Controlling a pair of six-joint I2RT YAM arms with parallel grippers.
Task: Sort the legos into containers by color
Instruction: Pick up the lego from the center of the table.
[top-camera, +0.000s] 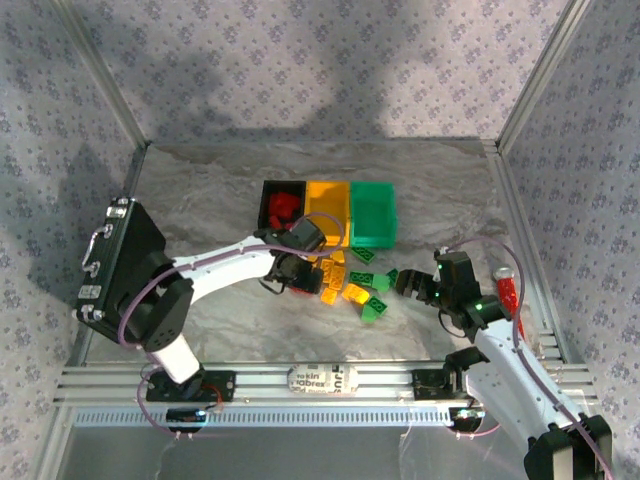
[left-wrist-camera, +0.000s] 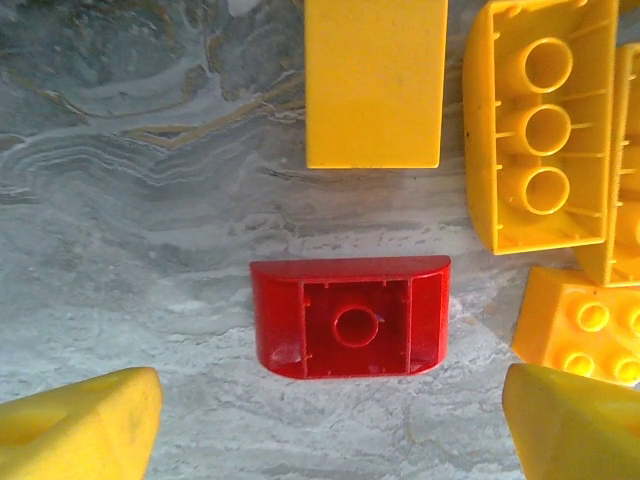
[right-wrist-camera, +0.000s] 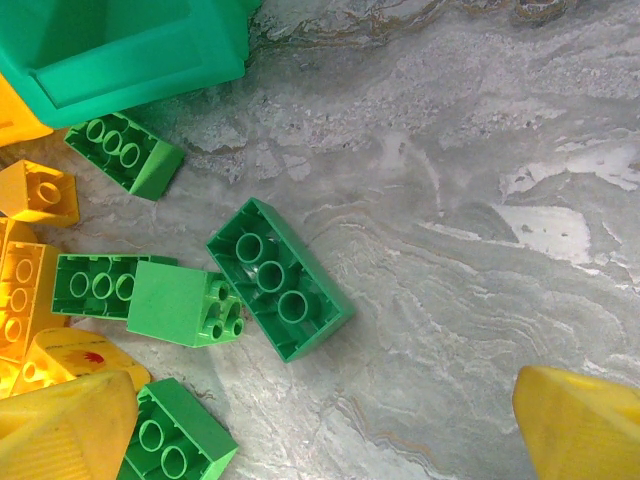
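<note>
Left gripper (left-wrist-camera: 326, 440) is hovering wide open and empty over a red lego (left-wrist-camera: 350, 317), which is lying hollow side up on the table (left-wrist-camera: 120, 200). Yellow legos (left-wrist-camera: 375, 85) are lying just beyond it. Right gripper (right-wrist-camera: 320, 430) is hanging fully open, holding nothing, above a green lego (right-wrist-camera: 280, 278) near the green container (right-wrist-camera: 120, 45).

A grey marble-patterned tabletop (top-camera: 200, 175) fills the middle, veined in brown and white. Pale lavender walls (top-camera: 320, 60) printed with tiny flowers close it in at 9, 12 and 3 o'clock, with slanted aluminium posts (top-camera: 106, 80) at the corners. Soft shadows (top-camera: 215, 85) fall on the 12 o'clock wall. A slotted aluminium rail (top-camera: 120, 385) runs along 6 o'clock.
</note>
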